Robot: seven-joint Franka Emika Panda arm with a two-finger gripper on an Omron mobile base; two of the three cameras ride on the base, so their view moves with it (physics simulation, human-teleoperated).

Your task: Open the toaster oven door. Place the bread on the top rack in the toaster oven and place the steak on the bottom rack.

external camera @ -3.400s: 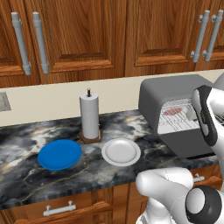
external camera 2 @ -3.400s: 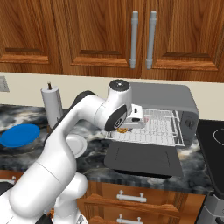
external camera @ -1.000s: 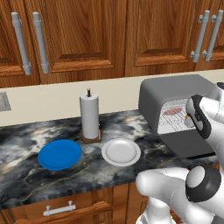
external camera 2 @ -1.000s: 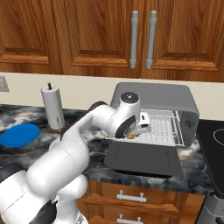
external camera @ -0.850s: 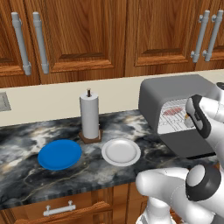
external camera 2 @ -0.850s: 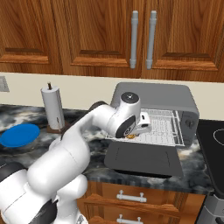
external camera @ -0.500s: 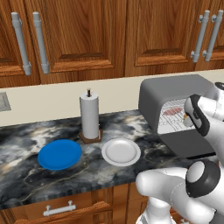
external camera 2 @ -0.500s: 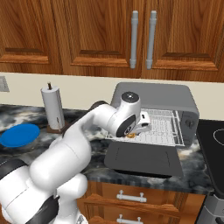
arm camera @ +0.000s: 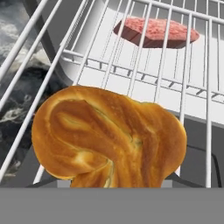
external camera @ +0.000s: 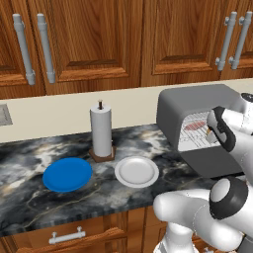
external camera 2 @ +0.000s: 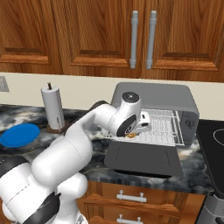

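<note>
Hand view: the bread [arm camera: 109, 139] is at the front of the rack [arm camera: 144, 52], the steak [arm camera: 155, 31] farther back. Can't tell the fingers' state. Next, judge release and withdraw.

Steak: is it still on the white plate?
No, the steak lies on a wire rack inside the toaster oven; the white plate is bare.

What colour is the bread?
Golden orange-brown, darker in its folds; the bread shows best in the hand view.
</note>
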